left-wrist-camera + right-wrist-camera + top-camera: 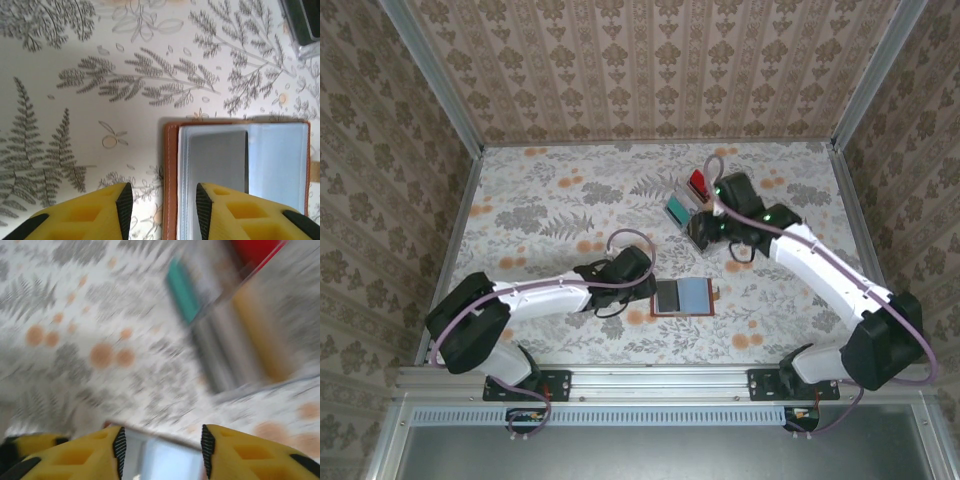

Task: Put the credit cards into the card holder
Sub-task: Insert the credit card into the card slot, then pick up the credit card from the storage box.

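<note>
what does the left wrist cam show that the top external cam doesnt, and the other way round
Left wrist: the left pincer open, yellow fingers framing the stitched brown edge of the card holder. Top external: the left arm and right arm, papered walls, the rack with red and teal pieces. Shared: the open holder, grey card left, blue pocket right, on the floral tablecloth.

Beyond the card holder (682, 296), the clear rack (692, 203) and the right arm (820, 265) are blocking the far-right approach; the left tool (162, 202) is crowding its left edge. Bare surface (550, 200) is lying open far-left of it
</note>
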Controlling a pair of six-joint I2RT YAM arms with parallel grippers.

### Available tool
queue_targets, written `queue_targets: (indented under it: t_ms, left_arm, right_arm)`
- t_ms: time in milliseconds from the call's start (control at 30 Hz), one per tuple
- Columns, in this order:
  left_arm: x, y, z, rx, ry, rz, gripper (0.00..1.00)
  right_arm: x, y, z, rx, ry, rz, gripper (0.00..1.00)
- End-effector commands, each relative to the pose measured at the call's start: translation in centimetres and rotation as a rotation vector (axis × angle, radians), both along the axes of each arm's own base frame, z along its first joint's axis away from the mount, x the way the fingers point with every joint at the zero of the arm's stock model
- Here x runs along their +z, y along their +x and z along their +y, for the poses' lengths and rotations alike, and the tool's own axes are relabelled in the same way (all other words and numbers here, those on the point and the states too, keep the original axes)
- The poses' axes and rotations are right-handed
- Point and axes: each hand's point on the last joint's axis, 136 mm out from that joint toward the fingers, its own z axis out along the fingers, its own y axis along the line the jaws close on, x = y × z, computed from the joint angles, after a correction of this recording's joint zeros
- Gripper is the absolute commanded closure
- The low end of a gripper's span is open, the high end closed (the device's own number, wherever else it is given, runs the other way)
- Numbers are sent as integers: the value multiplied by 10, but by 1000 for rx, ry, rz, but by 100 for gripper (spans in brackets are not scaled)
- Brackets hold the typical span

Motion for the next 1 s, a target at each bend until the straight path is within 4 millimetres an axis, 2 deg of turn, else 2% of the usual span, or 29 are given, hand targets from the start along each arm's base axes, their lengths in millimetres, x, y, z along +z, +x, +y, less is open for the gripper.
queue_targets:
  t_ms: [0,133,267,367,533,633,967]
  left_arm:
    - [21,16,-3,-8,-19,-51,55]
    - [34,25,-12,-28,-89,-59,49]
    - [47,32,-21,-47,-138,-75,43]
    - [53,35,-27,-61,-165,-78,39]
    - [52,35,-34,-82,-178,-61,37]
    - [51,35,-37,-84,-192,-53,37]
    - [49,35,-39,-80,-198,-46,36]
  right_arm:
    - [-21,8,-47,-4,-253,92,49]
    - [-32,27,-51,42,-329,168,44]
    - [-52,37,-50,93,-389,247,46]
    - [-59,42,-50,103,-415,258,48]
    - [-65,53,-48,99,-425,252,51]
    - [-65,58,-54,74,-465,249,52]
    - [-77,70,-55,74,-509,270,51]
